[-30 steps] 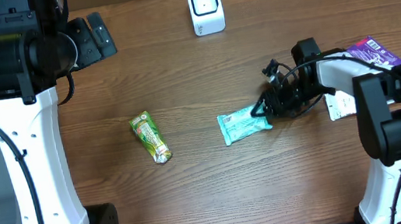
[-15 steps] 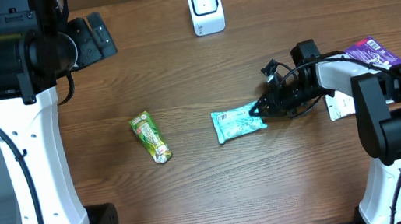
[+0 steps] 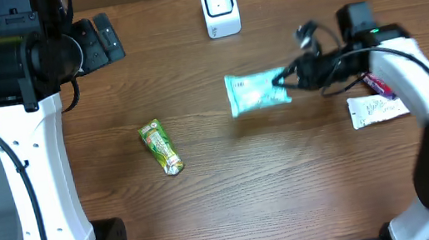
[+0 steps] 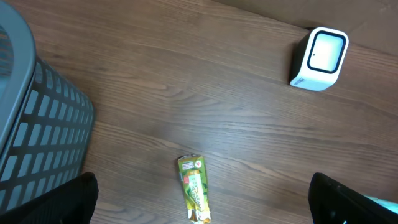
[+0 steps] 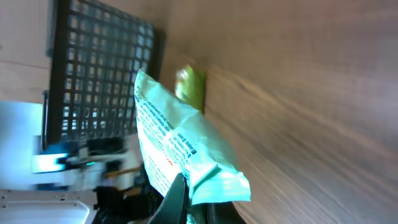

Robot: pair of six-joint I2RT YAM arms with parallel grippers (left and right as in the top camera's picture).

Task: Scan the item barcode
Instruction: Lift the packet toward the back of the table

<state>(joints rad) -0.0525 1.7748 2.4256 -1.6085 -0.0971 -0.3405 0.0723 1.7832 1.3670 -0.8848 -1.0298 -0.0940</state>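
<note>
Teal packet in the air above the wooden table, near the white scanner, pinched at one end by the closed right gripper. Left gripper spread wide, holding nothing. Green packet and white packet flat on the wood. Grey basket at the table's left edge.
</note>
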